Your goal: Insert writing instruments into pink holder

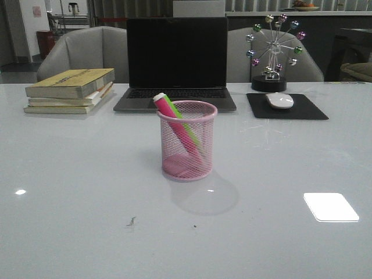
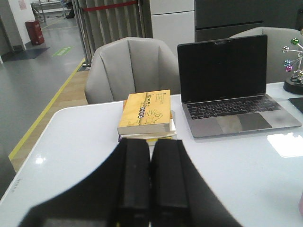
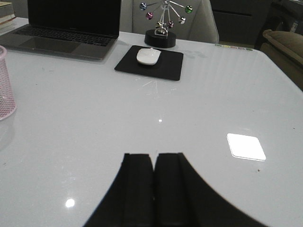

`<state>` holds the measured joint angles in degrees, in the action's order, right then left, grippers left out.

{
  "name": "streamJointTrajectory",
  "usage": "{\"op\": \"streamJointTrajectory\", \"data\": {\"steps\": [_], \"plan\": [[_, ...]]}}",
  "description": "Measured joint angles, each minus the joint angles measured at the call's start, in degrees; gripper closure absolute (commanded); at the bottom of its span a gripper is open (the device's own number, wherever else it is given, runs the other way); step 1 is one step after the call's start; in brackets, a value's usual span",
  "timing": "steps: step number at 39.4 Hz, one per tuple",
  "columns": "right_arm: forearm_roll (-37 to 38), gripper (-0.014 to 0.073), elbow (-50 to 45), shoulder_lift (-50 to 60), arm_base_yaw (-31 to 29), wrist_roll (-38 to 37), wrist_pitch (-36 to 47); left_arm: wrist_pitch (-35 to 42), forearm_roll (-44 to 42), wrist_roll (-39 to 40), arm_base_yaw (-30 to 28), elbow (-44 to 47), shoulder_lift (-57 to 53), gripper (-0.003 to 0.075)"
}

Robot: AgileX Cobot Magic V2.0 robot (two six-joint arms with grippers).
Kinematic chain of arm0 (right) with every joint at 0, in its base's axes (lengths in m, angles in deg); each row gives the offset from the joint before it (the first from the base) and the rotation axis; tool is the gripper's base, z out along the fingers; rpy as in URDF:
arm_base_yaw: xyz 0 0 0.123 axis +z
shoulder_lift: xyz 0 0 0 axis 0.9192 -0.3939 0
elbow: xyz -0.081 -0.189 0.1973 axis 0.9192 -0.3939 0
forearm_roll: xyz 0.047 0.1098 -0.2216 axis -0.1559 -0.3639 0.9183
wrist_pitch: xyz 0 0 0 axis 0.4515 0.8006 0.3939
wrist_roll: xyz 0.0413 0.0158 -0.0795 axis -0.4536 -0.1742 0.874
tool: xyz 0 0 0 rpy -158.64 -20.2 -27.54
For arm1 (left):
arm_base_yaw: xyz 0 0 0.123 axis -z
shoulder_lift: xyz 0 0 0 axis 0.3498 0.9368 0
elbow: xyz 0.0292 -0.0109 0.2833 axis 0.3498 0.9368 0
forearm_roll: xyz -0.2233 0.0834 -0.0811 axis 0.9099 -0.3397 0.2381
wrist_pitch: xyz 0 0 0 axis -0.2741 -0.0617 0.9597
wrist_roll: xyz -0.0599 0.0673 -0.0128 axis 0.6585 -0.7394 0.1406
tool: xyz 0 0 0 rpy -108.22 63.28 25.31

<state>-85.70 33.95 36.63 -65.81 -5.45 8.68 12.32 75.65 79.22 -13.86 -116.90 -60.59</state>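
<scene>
Three stacked books (image 1: 70, 91) sit at the table's left, then one laptop (image 1: 176, 64). One pink holder (image 1: 187, 140) stands mid-table, with two markers leaning inside: one pink marker (image 1: 174, 121), one green marker (image 1: 187, 127). One mouse (image 1: 279, 100) rests right. The left gripper (image 2: 150, 176) and right gripper (image 3: 154, 185) are each pressed together, holding nothing.

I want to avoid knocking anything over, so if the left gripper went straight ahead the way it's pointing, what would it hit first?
Most likely nothing on the table. The left gripper, jaws shut and empty, points nearly level, high enough to pass over the stack of books. The laptop sits off to one side. Depth is hard to judge.
</scene>
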Motion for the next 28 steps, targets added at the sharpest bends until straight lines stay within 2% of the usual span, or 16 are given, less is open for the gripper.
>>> {"op": "streamJointTrajectory", "data": {"steps": [8, 28], "plan": [[0.0, 0.0544, 0.0, 0.0, 0.0, 0.0, 0.0, 0.6, -0.7, 0.0, 0.0, 6.3, -8.3, 0.0629], [0.0, 0.0544, 0.0, 0.0, 0.0, 0.0, 0.0, 9.3, -0.9, 0.0, 0.0, 23.4, -28.3, 0.0629]]}}
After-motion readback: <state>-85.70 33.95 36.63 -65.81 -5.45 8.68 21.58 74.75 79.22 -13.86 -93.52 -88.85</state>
